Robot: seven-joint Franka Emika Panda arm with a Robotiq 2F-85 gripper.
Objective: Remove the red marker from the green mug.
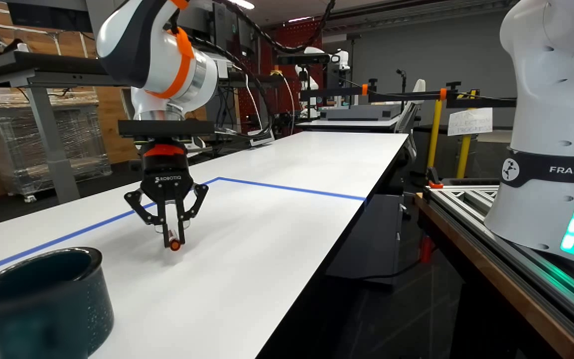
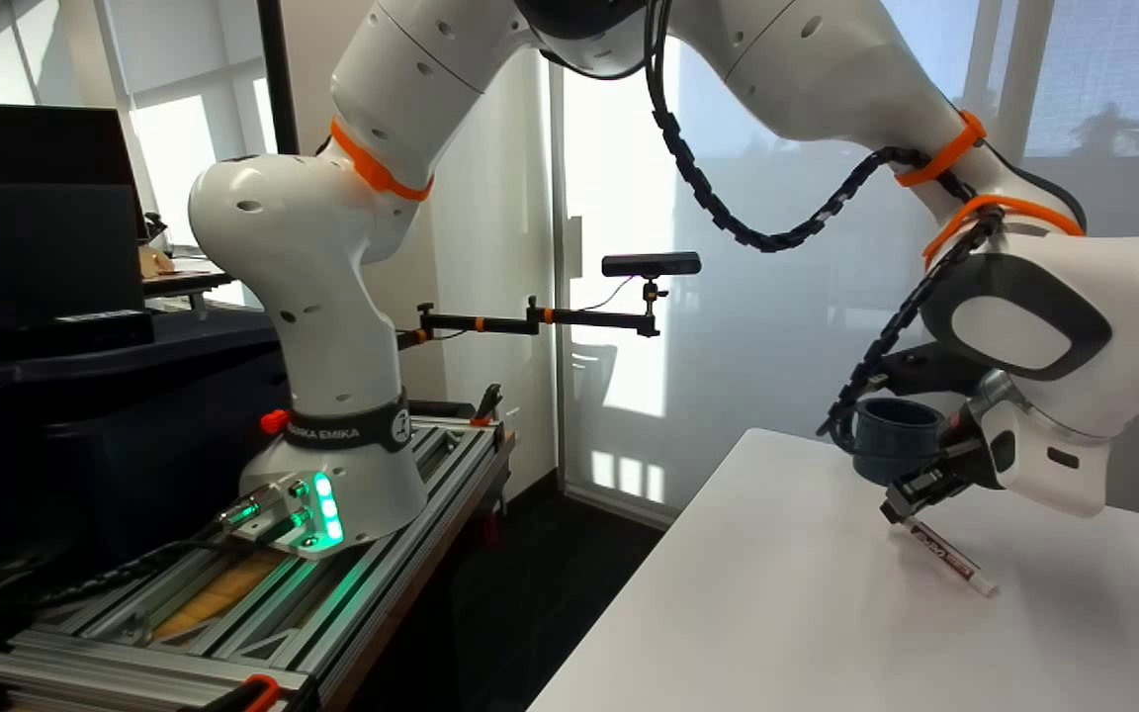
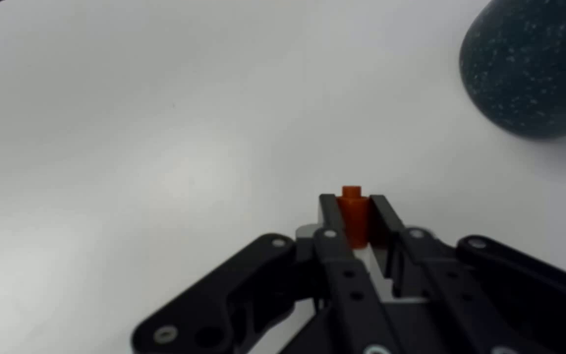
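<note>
The red marker has a white barrel and a red cap. It shows in both exterior views (image 1: 175,245) (image 2: 947,558) and in the wrist view (image 3: 355,219). My gripper (image 1: 173,238) is shut on the cap end, with the cap between the fingertips in the wrist view (image 3: 353,201). The barrel slants down from the fingers (image 2: 898,509); I cannot tell whether its end touches the table. The green mug, dark teal and speckled, stands upright on the table in both exterior views (image 1: 95,304) (image 2: 894,435). It is apart from the gripper, at the wrist view's upper right (image 3: 533,69).
The white table (image 1: 247,239) has a blue tape line (image 1: 287,187) on it and a long edge facing the robot base (image 2: 332,455). A black camera (image 2: 651,264) on a jointed arm stands beyond the table.
</note>
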